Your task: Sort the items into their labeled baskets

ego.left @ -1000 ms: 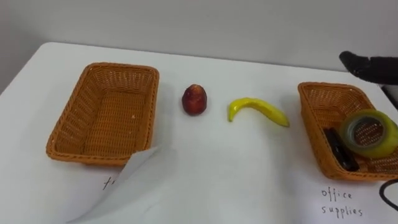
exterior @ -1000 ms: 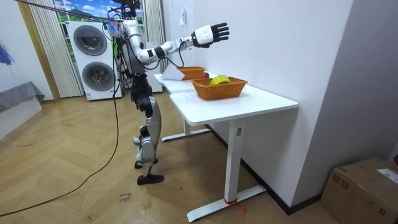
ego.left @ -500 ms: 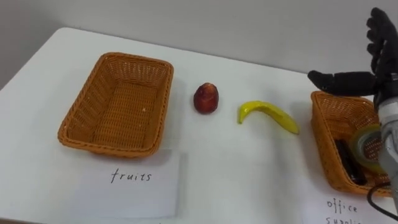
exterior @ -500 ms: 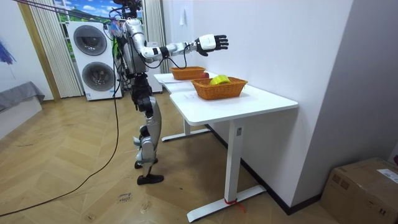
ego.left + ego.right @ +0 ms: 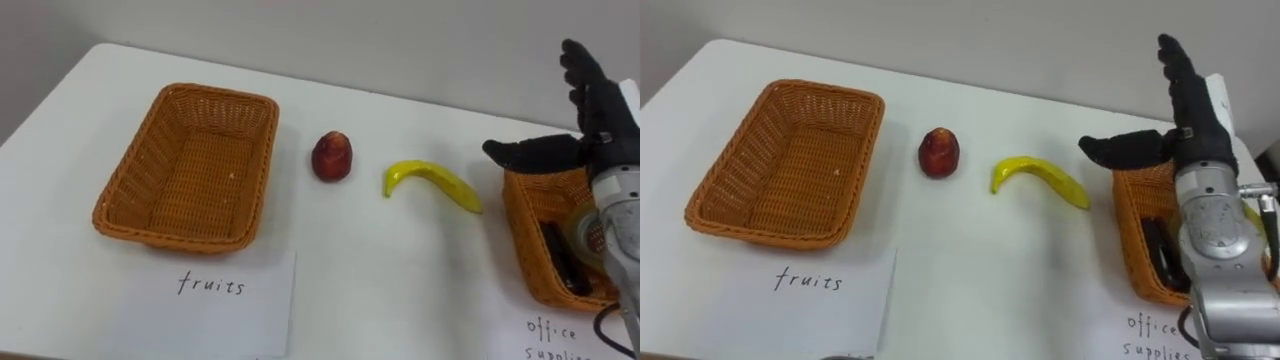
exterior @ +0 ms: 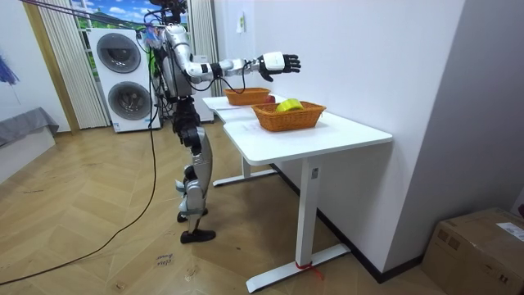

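**A:** Where can a hand pass?

**B:** The white table (image 5: 400,280) lies bare in front of the red fruit (image 5: 332,157) and the banana (image 5: 432,183). There is an open gap between the two.

**A:** And what stands in the way?

**B:** The left basket (image 5: 170,237) has raised walls near the fruit, and a paper label (image 5: 215,300) lies flat before it. The right hand (image 5: 598,125), fingers spread, hangs above the right basket (image 5: 520,220), and its forearm covers part of the opening.

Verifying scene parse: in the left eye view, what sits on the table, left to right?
fruit basket → red fruit → banana → office basket
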Available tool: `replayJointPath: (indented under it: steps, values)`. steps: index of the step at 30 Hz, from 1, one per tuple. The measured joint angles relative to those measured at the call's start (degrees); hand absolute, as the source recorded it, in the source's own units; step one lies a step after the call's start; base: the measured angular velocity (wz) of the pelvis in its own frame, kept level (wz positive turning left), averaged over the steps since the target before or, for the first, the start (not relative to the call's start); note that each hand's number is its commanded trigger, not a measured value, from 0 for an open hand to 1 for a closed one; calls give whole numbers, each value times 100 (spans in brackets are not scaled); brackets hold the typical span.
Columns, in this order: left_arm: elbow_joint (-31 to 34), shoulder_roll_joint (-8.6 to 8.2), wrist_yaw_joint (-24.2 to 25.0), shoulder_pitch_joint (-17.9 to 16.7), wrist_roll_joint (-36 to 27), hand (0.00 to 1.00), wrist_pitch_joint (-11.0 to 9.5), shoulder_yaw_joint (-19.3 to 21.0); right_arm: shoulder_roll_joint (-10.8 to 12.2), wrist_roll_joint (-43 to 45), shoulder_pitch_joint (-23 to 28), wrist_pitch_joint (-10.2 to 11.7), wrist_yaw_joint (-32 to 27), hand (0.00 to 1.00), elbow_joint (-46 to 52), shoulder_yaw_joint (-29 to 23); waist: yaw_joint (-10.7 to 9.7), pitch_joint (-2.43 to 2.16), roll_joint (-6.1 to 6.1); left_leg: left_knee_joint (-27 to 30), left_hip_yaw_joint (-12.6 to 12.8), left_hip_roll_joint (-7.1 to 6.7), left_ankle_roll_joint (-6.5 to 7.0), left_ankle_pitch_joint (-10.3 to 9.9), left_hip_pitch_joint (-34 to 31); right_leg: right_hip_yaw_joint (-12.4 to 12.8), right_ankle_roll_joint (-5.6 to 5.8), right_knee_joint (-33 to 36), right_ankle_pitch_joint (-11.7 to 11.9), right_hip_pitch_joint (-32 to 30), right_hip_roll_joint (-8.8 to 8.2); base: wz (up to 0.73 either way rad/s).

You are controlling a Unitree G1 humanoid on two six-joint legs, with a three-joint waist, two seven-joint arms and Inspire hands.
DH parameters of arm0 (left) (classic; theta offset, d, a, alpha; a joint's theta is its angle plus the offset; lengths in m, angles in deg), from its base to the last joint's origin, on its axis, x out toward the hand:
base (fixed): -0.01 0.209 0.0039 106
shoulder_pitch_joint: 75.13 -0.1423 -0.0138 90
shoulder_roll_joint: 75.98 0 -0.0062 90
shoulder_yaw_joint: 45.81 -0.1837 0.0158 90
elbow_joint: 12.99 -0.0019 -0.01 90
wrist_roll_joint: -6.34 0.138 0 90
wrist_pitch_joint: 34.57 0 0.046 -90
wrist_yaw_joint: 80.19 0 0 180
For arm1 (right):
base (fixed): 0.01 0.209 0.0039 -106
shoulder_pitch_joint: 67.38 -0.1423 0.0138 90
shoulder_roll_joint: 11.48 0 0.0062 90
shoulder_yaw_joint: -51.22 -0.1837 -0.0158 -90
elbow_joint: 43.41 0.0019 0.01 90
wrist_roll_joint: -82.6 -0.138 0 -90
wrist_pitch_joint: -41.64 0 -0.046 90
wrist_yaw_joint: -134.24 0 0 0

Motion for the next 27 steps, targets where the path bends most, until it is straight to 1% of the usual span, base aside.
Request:
replayJointPath:
  steps: [2, 4, 6, 9, 10, 12, 13, 14, 16, 19, 23, 27]
  values:
    - [23, 6, 1, 42, 1, 0, -1, -64, -25, 59, -31, 0, 26, 0, -142, 125, 2, -17, -9, 46, -25, 0, 0, 0, -92, -19, -3, 1, 6, -59, 0, 7]
    - [29, 44, 1, 20, -36, 0, 0, -238, -73, 62, -72, -2, 47, 0, -287, 341, 27, -10, 4, 45, -31, 0, 0, 0, -91, -20, -3, 2, 7, -59, 0, 0]
    - [29, 67, 1, 16, -44, 0, 3, -339, -92, 60, -121, -16, 53, 0, -451, 513, 39, -14, -2, 44, -31, 1, 0, 0, -89, -24, -3, 2, 7, -60, 0, 0]
    - [22, 71, 3, 40, -45, 0, 2, -407, -97, 62, -122, -32, 177, 0, -628, 697, 125, -22, -20, 45, -31, -1, 0, 0, -89, -23, -3, 2, 7, -60, -2, 0]
    - [18, 71, 7, 43, -45, 0, 2, -407, -103, 78, -122, -42, 238, 0, -643, 755, 159, -13, -12, 43, -32, -2, 0, 0, -94, -23, -3, 1, 7, -64, -1, 0]
    - [-10, 71, 25, 48, -44, 0, 5, -407, -106, 206, -123, -42, 355, 0, -646, 804, 183, -12, -14, 42, -43, -2, 1, -1, -108, -33, -3, 1, 7, -69, -1, 2]
    - [-36, 73, 56, 53, -44, 0, 10, -406, -109, 299, -123, -42, 429, 0, -665, 805, 196, 1, 2, 46, -59, -3, 1, -1, -118, -48, -3, 0, 7, -68, -2, 7]
    - [-42, 76, 79, 52, -44, 0, 20, -406, -110, 306, -123, -42, 449, 0, -673, 805, 210, 4, 1, 49, -83, -5, 1, -1, -128, -70, -3, 0, 7, -67, -4, 14]
    - [-44, 78, 111, 55, -44, 0, 66, -411, -125, 309, -129, -42, 519, 0, -698, 805, 218, 5, -13, 58, -126, -7, 0, -1, -171, -120, -3, -5, 7, -75, -7, 12]
    - [-49, 75, 115, 58, -44, 0, 82, -419, -131, 523, -156, -42, 615, 0, -823, 808, 307, 6, -12, 57, -197, -14, 0, -1, -204, -167, -2, -6, 7, -73, -8, 10]
    - [-51, 74, 115, 55, -44, 0, 120, -477, -140, 729, -178, -54, 682, 0, -832, 814, 331, 8, -9, 63, -234, -15, -1, 0, -221, -213, -3, -7, 7, -72, -12, 6]
    - [-53, 77, 119, 52, -44, 0, 124, -562, -221, 735, -359, -76, 740, 0, -832, 943, 332, 5, -14, 65, -264, -17, -7, 4, -231, -266, -3, -6, 7, -68, -15, 3]
